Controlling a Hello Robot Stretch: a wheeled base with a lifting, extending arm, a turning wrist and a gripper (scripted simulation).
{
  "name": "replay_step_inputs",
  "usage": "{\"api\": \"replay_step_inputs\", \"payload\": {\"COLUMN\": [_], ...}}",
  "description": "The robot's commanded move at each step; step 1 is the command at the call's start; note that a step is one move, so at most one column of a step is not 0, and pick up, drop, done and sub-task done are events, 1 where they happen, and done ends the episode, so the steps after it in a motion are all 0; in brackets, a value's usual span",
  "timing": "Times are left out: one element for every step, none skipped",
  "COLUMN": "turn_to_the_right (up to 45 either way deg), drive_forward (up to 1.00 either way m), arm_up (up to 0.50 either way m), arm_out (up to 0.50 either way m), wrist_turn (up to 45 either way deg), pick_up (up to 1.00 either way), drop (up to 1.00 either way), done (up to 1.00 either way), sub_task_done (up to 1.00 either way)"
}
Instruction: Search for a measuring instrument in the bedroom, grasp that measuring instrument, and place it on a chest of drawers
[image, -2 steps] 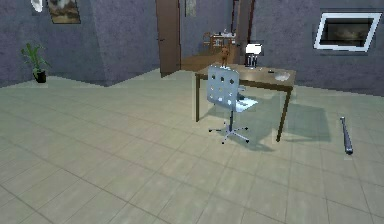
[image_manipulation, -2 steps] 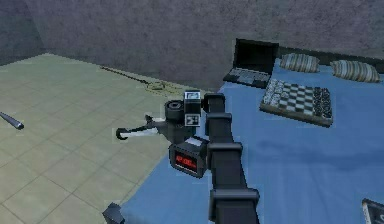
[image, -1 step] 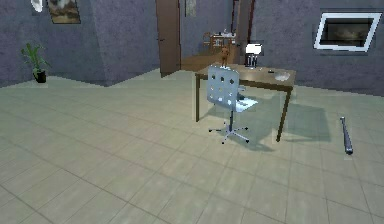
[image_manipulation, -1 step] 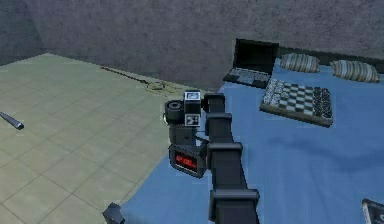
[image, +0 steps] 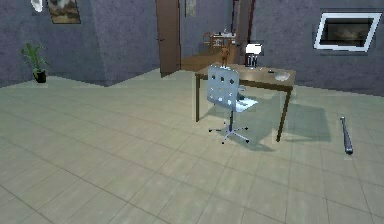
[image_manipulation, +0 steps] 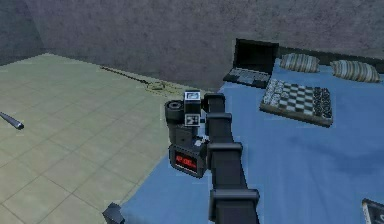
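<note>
Brown desk (image: 266, 82) with pale swivel chair (image: 226, 95); potted plant (image: 37, 61) left; bat (image: 345, 135) on floor

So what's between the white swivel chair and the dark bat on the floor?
In the forward view, a leg of the brown wooden desk, then bare tiled floor up to the dark bat.

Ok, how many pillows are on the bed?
2. One pillow lies right of the laptop at the bed's head; the other pillow is at the arm side view's right edge. More may lie beyond it.
</note>
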Motion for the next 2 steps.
{"api": "replay_step_inputs", "payload": {"turn_to_the_right": [0.0,0.0], "drive_forward": [0.00,0.00], "arm_up": [-0.30,0.00], "arm_out": [0.00,0.00], "wrist_turn": [0.0,0.0], "pick_up": [0.00,1.00], "drop": [0.00,0.00], "done": [0.00,0.00], "sub_task_done": [0.00,0.00]}}
